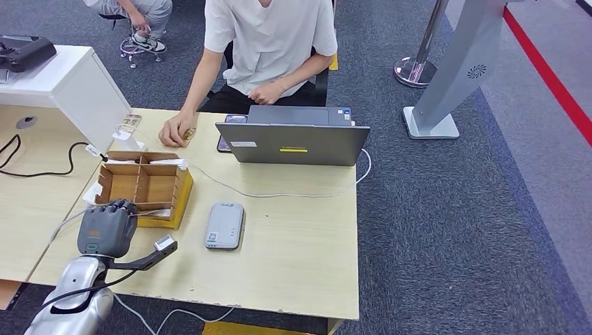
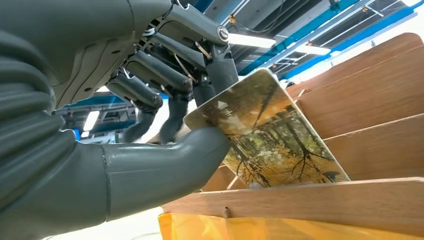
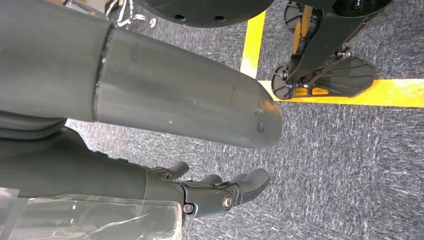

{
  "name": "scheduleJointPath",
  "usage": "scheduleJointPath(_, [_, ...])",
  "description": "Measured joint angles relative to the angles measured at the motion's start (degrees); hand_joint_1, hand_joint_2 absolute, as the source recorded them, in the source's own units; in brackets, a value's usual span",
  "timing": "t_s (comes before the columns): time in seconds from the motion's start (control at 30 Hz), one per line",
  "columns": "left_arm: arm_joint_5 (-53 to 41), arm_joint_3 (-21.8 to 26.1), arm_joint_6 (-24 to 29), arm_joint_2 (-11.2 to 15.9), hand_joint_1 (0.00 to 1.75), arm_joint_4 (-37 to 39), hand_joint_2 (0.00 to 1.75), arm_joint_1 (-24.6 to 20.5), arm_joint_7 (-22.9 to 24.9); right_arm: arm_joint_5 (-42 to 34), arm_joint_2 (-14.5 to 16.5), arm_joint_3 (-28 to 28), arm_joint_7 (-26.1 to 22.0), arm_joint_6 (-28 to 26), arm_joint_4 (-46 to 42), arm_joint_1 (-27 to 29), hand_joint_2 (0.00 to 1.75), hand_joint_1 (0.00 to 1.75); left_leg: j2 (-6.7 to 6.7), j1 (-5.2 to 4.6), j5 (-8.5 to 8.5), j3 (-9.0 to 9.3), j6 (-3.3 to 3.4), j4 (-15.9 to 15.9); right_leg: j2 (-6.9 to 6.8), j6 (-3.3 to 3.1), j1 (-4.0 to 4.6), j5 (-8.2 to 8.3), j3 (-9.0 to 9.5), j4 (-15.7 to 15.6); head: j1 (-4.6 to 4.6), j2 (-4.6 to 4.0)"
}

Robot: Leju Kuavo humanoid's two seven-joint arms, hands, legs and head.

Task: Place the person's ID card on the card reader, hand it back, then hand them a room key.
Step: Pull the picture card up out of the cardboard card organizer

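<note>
My left hand (image 1: 106, 227) reaches into the near side of the wooden divided box (image 1: 143, 185) at the table's left. In the left wrist view my left hand (image 2: 150, 100) pinches a room key card (image 2: 270, 135) printed with a forest picture between thumb and fingers; the card stands tilted among the box's wooden partitions (image 2: 360, 100). The grey card reader (image 1: 225, 225) lies flat on the table to the right of the box, with nothing on it. The seated person's hand (image 1: 176, 129) rests on a small yellowish card (image 1: 190, 135) at the far edge. My right hand (image 3: 115, 175) hangs over the carpet, holding nothing.
A grey laptop (image 1: 293, 139) stands open-backed toward me at the table's far side, with a white cable (image 1: 279, 193) running across the tabletop. A white cabinet (image 1: 70, 84) stands at the left. A stanchion base (image 1: 415, 70) and a grey sign stand (image 1: 454, 77) are on the carpet to the right.
</note>
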Motion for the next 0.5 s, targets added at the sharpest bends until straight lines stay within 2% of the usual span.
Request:
scheduleJointPath(0.2, [0.92,0.0,0.69,-0.03,1.75,-0.16,1.75,0.18,-0.37,0.02,0.0,-0.02,0.05,-0.08,0.0,0.01,0.0,0.0,0.0,0.0,0.0,0.0,0.0,0.0,0.0,0.0,0.0,0.0,0.0,0.0,-0.01,0.0])
scheduleJointPath(0.3, [2.68,-0.03,1.73,-0.18,1.75,-3.05,1.75,1.51,-1.73,-0.27,0.0,-0.06,0.15,-0.42,0.0,0.04,0.0,0.0,0.01,0.0,0.0,0.0,0.0,0.01,0.02,0.0,0.0,0.0,-0.02,0.0,-0.01,0.0])
scheduleJointPath(0.37, [3.97,-0.41,1.64,-0.5,1.75,-8.65,1.75,3.19,-2.99,-0.75,0.0,-0.19,0.17,-0.66,0.0,0.09,0.0,0.0,-0.01,0.0,0.0,-0.01,0.0,0.02,0.01,0.0,0.0,0.0,-0.04,-0.01,-0.01,0.0])
scheduleJointPath(0.5, [4.48,-3.51,-2.17,-1.12,1.75,-23.94,1.75,6.04,-2.91,-1.79,0.02,-0.92,-0.05,-0.89,-0.02,0.13,0.0,0.0,-0.02,-0.01,-0.02,-0.05,0.02,0.04,-0.01,0.01,-0.01,-0.01,-0.03,-0.03,0.0,0.0])
